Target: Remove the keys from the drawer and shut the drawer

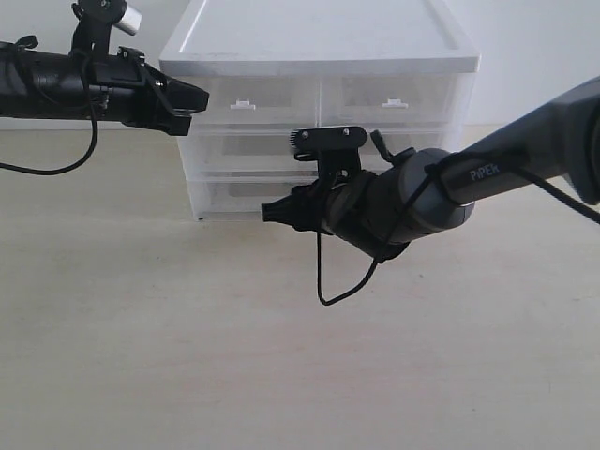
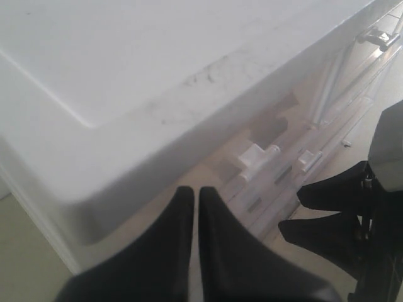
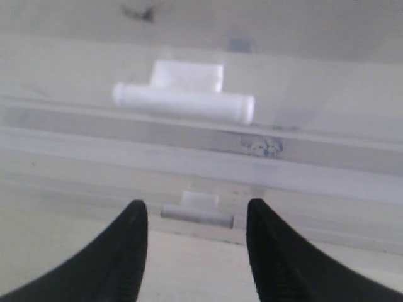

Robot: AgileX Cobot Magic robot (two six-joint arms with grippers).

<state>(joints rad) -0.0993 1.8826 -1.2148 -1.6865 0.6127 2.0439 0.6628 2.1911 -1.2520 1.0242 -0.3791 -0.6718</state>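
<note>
The white cabinet (image 1: 319,42) stands at the back of the table. Its lowest drawer (image 1: 225,199) sits flush with the tier above. In the right wrist view the drawer's small white tab handle (image 3: 197,214) lies just ahead, between my right gripper's (image 3: 195,205) open fingers, which hold nothing. From outside, the right gripper (image 1: 266,212) points at that drawer's front. My left gripper (image 1: 201,97) hovers by the cabinet's top left corner with its fingers (image 2: 217,251) shut on nothing. The keys are out of view.
Above the lowest drawer come an alike wide drawer (image 1: 246,150) with its bigger handle (image 3: 184,100), then two half-width top drawers (image 1: 246,97). A black cable (image 1: 328,289) hangs under the right arm. The tan tabletop (image 1: 187,356) stretches in front.
</note>
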